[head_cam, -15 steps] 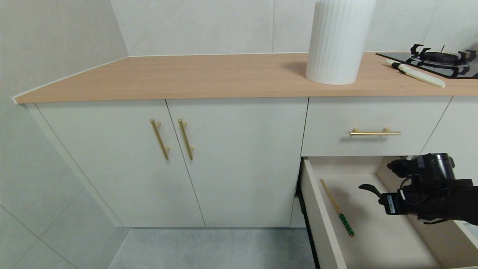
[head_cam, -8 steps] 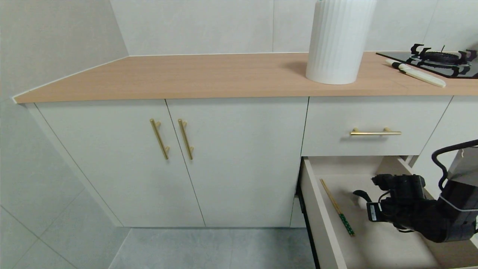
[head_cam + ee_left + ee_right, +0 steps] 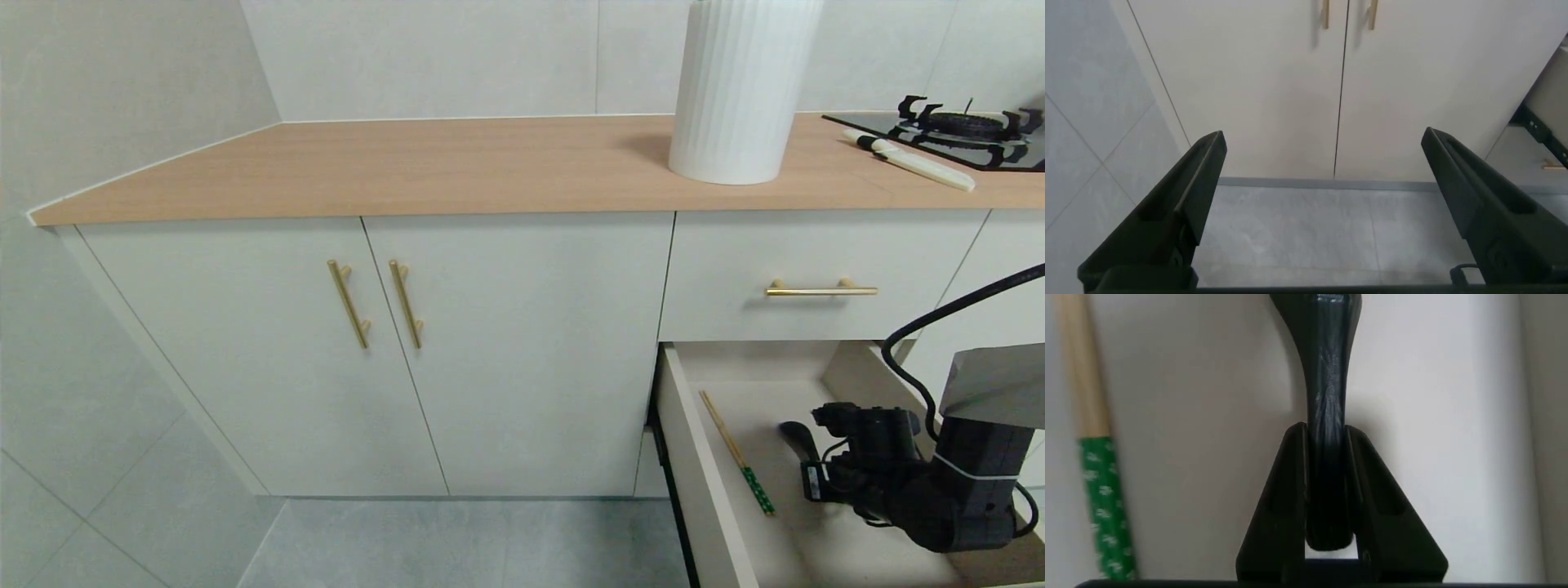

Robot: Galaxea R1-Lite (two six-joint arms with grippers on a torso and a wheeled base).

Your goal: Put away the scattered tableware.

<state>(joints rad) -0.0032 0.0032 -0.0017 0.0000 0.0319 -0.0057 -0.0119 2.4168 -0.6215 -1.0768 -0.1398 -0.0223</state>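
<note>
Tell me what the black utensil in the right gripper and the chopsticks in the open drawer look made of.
Black utensil: likely lacquered wood or plastic; glossy black with faint lengthwise streaks.
Chopsticks: probably bamboo or wood; matte tan shaft with fine grain, one end coated green with a small pale pattern.

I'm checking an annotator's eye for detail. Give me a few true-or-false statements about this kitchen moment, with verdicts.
1. The right claw is shut on the black spoon. True.
2. The chopsticks lie on the countertop. False: they lie in the open drawer.
3. The left claw is open. True.
4. The knife is inside the drawer. False: it lies on the countertop by the stove.
</note>
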